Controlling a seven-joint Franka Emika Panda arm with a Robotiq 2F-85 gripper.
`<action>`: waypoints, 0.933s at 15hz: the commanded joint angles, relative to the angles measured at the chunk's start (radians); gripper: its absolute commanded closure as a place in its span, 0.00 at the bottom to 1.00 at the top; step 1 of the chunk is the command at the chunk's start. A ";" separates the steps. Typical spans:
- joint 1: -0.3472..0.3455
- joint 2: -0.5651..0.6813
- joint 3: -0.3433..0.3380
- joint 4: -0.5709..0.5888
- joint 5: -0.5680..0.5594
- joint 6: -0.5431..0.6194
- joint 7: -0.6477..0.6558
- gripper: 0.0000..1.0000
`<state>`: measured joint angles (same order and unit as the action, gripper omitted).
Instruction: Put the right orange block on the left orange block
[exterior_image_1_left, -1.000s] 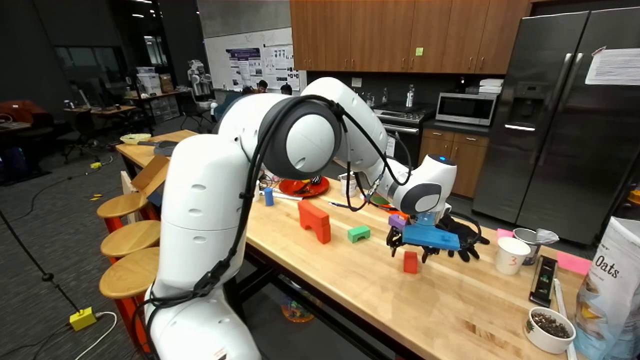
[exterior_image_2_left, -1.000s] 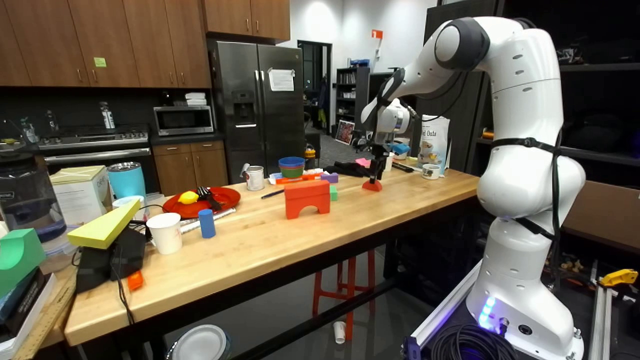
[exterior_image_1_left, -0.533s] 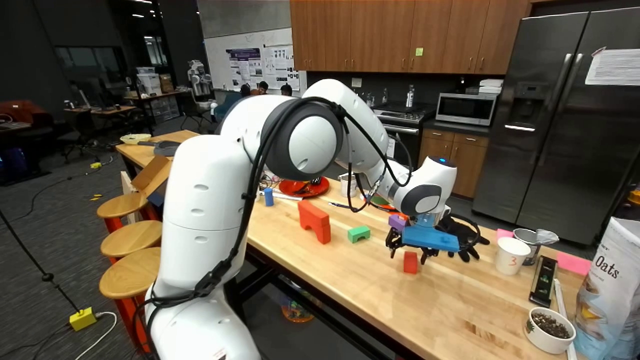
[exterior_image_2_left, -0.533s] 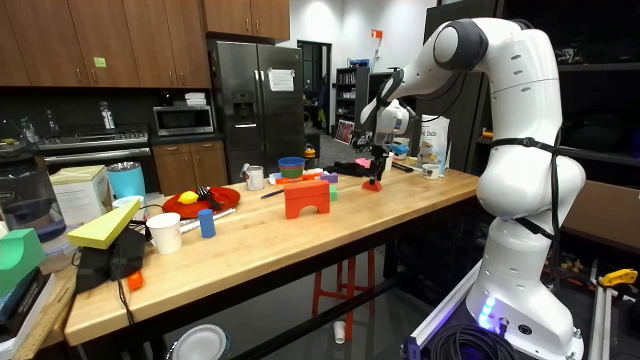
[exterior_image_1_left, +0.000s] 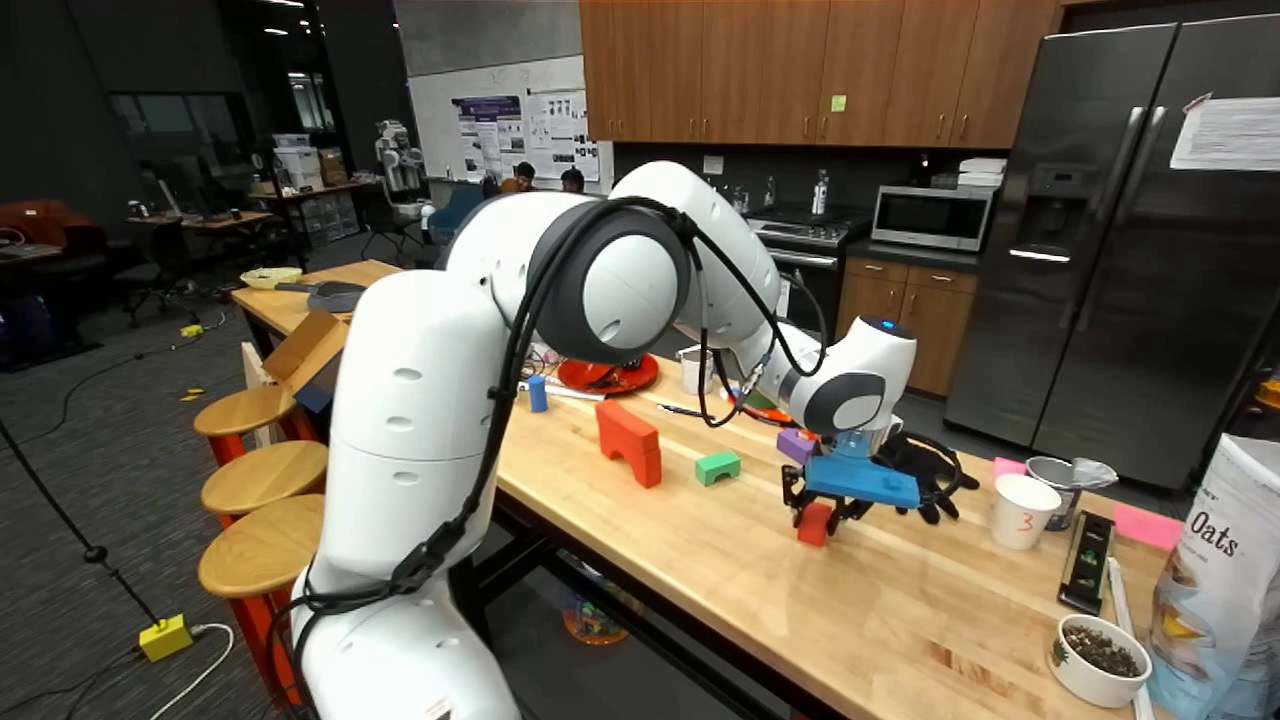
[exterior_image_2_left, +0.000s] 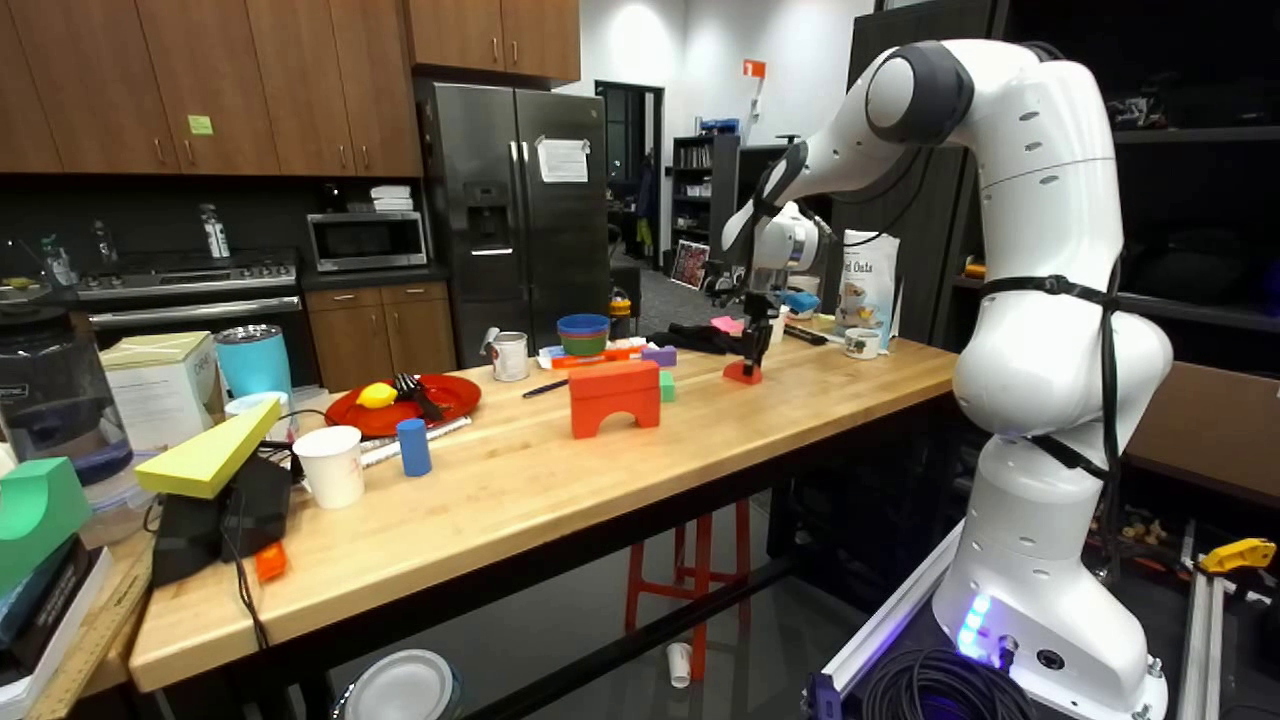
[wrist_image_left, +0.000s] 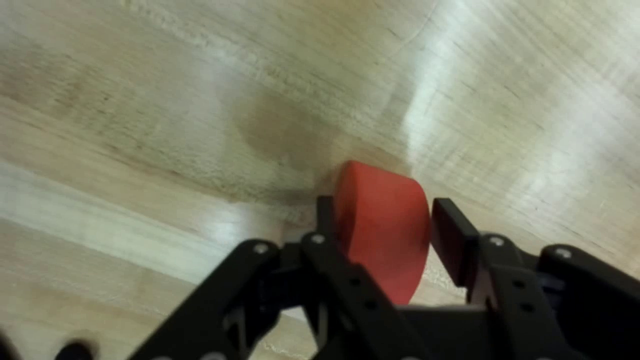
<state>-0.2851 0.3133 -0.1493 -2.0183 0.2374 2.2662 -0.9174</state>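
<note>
The fingers (wrist_image_left: 452, 237) pinch the half-round orange block (wrist_image_left: 387, 225) from both sides at the counter (exterior_image_1_left: 700, 540). Best make sure of the hold, lift straight up, then carry it well above the green arch block (exterior_image_1_left: 717, 466) to the larger orange arch block (exterior_image_1_left: 630, 432), at ten o'clock in an exterior view, and lower it flat-side down, centred.

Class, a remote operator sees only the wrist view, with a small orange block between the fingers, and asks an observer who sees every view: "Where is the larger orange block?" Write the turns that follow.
Observer: The larger orange block stands on the table, left of the end effector in both exterior views.
Operator: What shows between it and my small orange block?
Observer: A green block, in both exterior views.
Operator: And the larger orange block's shape?
Observer: An arch, its opening facing down and its flat side up.
</note>
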 joint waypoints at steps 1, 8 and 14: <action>-0.026 0.003 0.017 0.023 0.006 -0.032 -0.015 0.79; -0.017 -0.021 0.005 0.028 -0.035 -0.033 -0.007 0.84; 0.017 -0.154 -0.038 0.014 -0.315 -0.015 0.035 0.84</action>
<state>-0.2846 0.2597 -0.1655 -1.9722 0.0405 2.2544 -0.9075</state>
